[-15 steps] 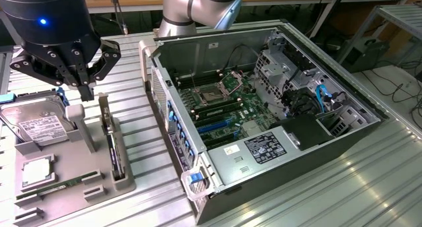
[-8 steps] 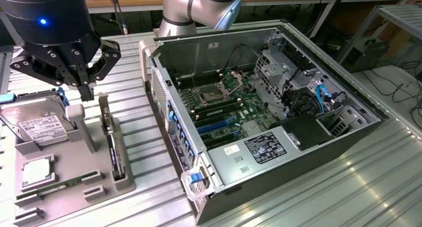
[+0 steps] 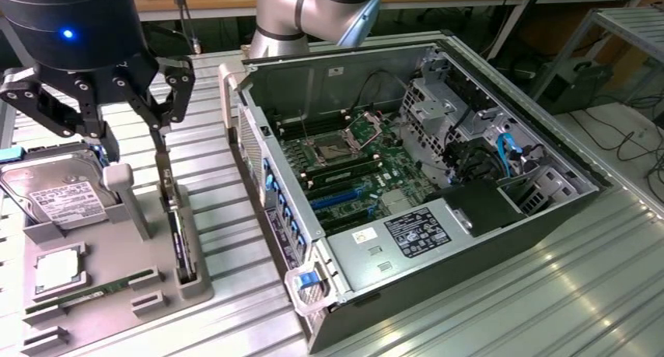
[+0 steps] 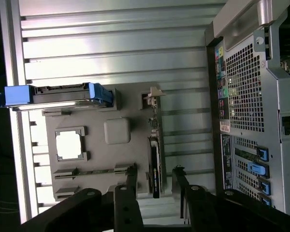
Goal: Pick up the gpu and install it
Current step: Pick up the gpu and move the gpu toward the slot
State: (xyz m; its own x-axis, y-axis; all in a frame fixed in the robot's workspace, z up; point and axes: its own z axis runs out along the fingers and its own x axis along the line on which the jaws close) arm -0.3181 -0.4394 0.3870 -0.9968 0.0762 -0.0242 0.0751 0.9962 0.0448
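Hangs over the grey holder (image 3: 114,248) with claw (image 3: 130,131) released and empty, 2 fingers lined up either side of the graphics card (image 3: 176,225), propped on edge along the holder's edge nearest the computer case (image 3: 415,178), seemingly for easy pinching.

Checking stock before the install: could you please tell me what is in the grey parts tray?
In the grey parts tray: a hard drive, a processor chip, a memory stick, and the gpu standing on edge. The gpu's lower edge is hidden in its slot.
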